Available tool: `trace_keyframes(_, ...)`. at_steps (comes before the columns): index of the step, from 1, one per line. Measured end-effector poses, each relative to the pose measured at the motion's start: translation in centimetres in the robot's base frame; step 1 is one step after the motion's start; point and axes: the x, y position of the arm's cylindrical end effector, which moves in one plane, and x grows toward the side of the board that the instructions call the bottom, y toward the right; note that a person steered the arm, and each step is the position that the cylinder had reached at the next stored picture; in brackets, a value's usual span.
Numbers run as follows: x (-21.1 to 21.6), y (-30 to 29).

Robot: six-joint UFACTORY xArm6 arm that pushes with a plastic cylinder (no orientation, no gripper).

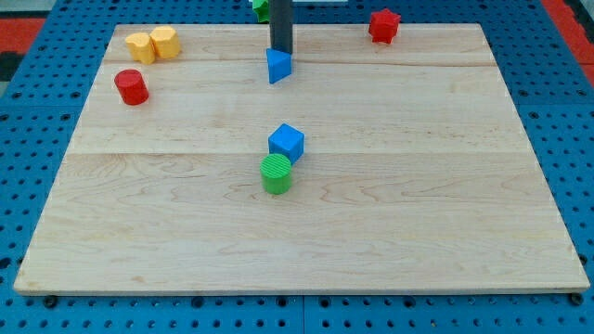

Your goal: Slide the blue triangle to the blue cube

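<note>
The blue triangle [277, 66] lies on the wooden board near the view's top, a little left of centre. My tip [281, 51] stands just behind it, on its top side, touching or nearly touching it. The blue cube [287, 142] sits near the board's middle, straight below the triangle in the view, with a stretch of bare wood between them.
A green cylinder [276, 173] stands against the blue cube's lower left side. A red cylinder [132, 86] and two yellow blocks [152, 44] are at the top left. A red block [383, 25] is at the top right. A green block [262, 8] shows behind the rod at the top edge.
</note>
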Motion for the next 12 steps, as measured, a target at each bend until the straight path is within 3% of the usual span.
trace_keyframes(3, -2.3, -4.8)
trace_keyframes(4, -1.3, -2.6)
trace_keyframes(8, 6.3, 1.2)
trace_keyframes(10, 8.1, 5.4)
trace_keyframes(12, 13.0, 5.7)
